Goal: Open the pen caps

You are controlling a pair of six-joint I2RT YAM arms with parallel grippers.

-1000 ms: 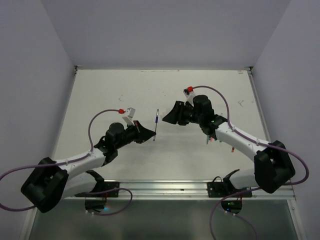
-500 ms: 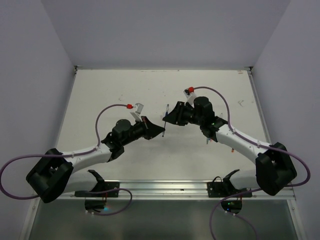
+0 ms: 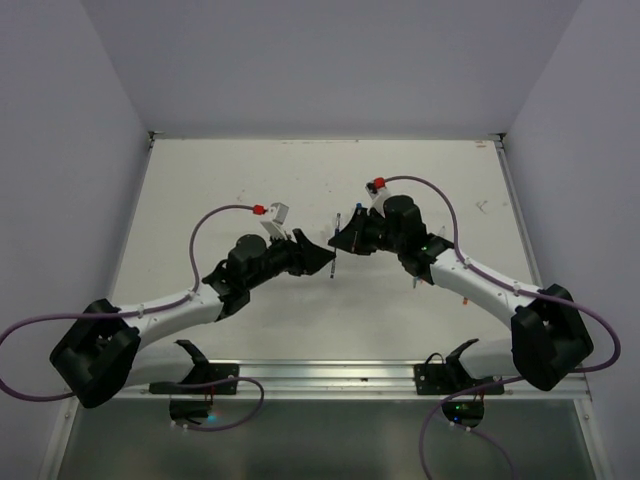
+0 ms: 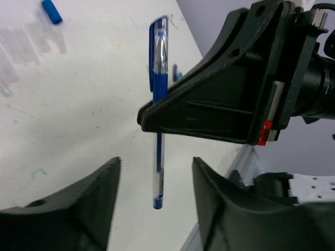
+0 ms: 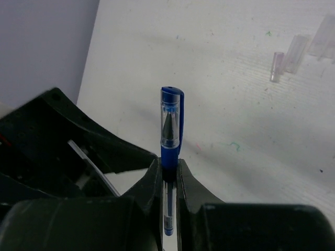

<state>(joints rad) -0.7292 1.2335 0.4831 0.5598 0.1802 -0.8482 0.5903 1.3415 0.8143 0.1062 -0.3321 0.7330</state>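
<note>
A blue pen (image 3: 337, 243) hangs roughly upright above the middle of the table, between the two arms. My right gripper (image 5: 169, 168) is shut on the pen's blue grip section, just below its pen cap (image 5: 171, 117), a clear cap with a blue top and clip. The clear barrel (image 4: 158, 172) points down below the right gripper (image 3: 345, 240). My left gripper (image 4: 154, 204) is open. Its fingers (image 4: 99, 196) stand on either side of the barrel's lower end without touching it. In the top view the left gripper (image 3: 327, 258) sits right beside the pen.
A loose blue cap (image 4: 52, 11) lies on the white table. Several pale loose caps (image 5: 276, 67) (image 5: 296, 53) lie close together beyond the pen. Faint ink marks dot the table (image 3: 230, 180). A metal rail (image 3: 330, 372) runs along the near edge.
The left arm carried the pen right to the right gripper. The right gripper shut on the pen, and the left gripper opened and let it go.
</note>
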